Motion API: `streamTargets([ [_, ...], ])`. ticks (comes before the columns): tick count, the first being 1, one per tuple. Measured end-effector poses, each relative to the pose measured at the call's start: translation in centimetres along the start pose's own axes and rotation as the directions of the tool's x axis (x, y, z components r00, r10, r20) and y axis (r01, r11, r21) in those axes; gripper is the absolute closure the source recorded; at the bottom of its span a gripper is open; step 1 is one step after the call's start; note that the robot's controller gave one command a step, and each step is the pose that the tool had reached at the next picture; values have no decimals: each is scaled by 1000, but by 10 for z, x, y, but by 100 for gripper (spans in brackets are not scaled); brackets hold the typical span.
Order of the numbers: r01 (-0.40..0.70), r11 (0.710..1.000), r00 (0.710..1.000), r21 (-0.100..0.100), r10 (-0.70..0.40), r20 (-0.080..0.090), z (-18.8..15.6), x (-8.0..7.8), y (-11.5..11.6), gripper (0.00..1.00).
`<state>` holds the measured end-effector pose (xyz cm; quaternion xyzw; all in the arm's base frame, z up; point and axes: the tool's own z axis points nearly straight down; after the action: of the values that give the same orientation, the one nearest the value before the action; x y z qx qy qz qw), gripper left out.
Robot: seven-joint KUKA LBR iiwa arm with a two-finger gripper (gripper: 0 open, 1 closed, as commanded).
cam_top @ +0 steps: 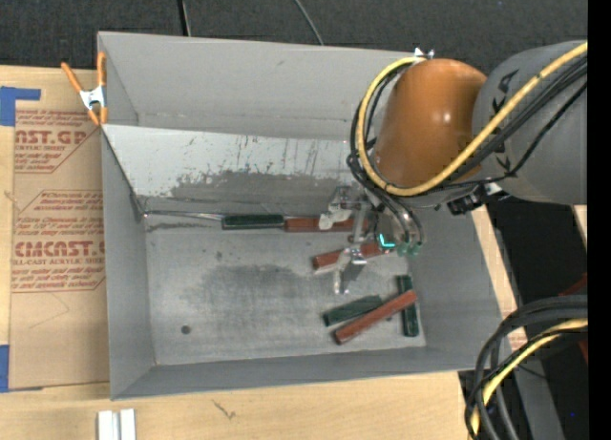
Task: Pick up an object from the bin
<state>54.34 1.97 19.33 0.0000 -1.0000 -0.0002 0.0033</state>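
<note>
My gripper (349, 262) hangs over the right middle of the bin, below the arm's orange cover. A short red-brown stick (327, 260) juts out to the left right at the gripper; whether it is gripped or lies on the floor beneath I cannot tell. Just in front of the gripper lie a dark green stick (351, 310) and a longer red-brown stick (377, 317), side by side and slanted. A second dark green piece (408, 306) lies at their right end.
Along the foot of the back wall lie a dark green stick (253, 222) and a red-brown stick (302, 224) end to end, with a thin metal rod running left from them. The arm covers the bin's right rear corner.
</note>
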Motion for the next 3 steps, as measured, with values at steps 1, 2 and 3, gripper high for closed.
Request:
streamTargets([
  [1, 0, 1000, 1000, 0, 0, 8, -4, -2, 0, 0],
  [2, 60, 998, 998, 1, -60, 14, 46, 2, -22, 0],
  [3, 248, 969, 969, 2, -248, 7, 86, -2, -35, 0],
])
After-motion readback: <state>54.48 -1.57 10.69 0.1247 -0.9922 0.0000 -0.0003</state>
